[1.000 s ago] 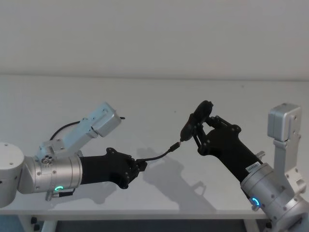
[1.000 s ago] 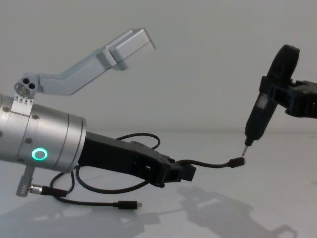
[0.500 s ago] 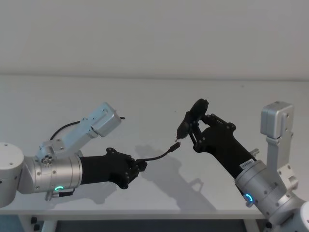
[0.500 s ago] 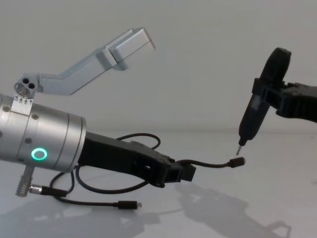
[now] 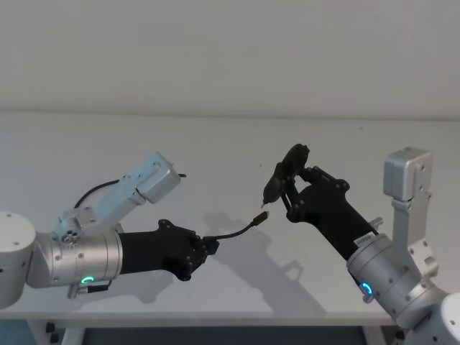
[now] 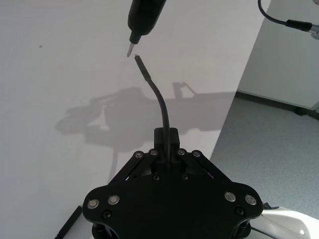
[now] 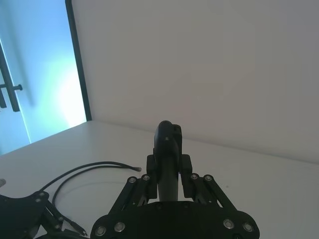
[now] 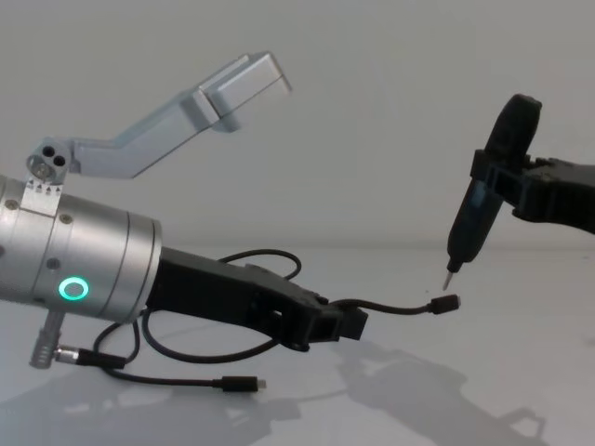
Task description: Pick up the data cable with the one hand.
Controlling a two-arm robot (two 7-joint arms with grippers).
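Left gripper (image 8: 349, 325) holds data cable (image 8: 395, 308), plug end pointing rightward.

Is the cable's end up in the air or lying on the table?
In the air: the left gripper holds the data cable, its plug hanging above the table.

Black on white
Black data cable (image 8: 390, 308), black left gripper (image 8: 349, 325) on silver arm with green-glowing ring, dark pointed tool (image 8: 479, 218), white table (image 5: 215, 144).

In the head view, the left gripper (image 5: 208, 246) sits lower left, the cable (image 5: 237, 231) running right from it toward the tool (image 5: 277, 183) at centre-right.
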